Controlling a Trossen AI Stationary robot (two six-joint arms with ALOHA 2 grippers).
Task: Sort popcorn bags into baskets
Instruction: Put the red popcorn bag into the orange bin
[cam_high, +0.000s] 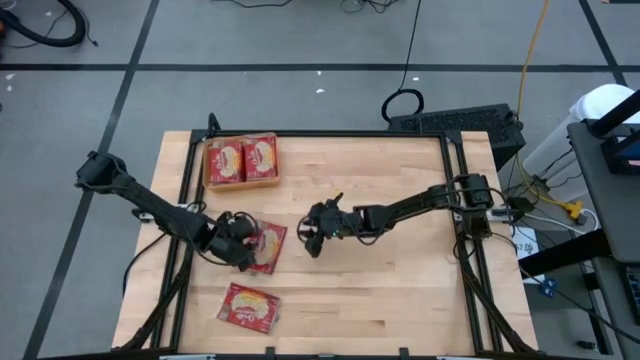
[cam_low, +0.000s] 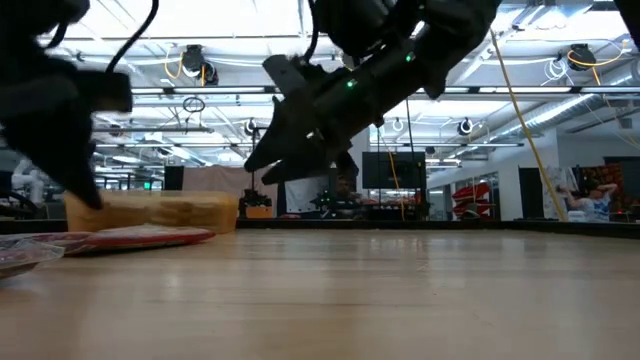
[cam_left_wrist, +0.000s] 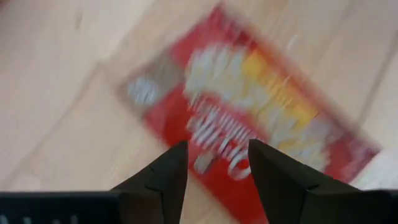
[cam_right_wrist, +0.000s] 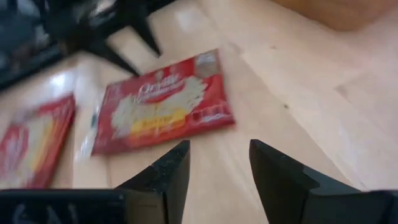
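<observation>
Two popcorn bags (cam_high: 241, 160) already lie side by side in the orange basket (cam_high: 210, 180) at about eleven o'clock on the table, while one bag (cam_high: 268, 246) lies under the left gripper (cam_high: 240, 243) and another bag (cam_high: 249, 307) waits at seven o'clock, so perhaps half of the visible work is left. The left gripper's fingers stand apart above its bag, apparently not touching it, and the right gripper (cam_high: 318, 232), also parted and empty, hangs near the centre. The wooden table (cam_high: 400, 290) stands on a grey floor, with a large lit hall behind.
</observation>
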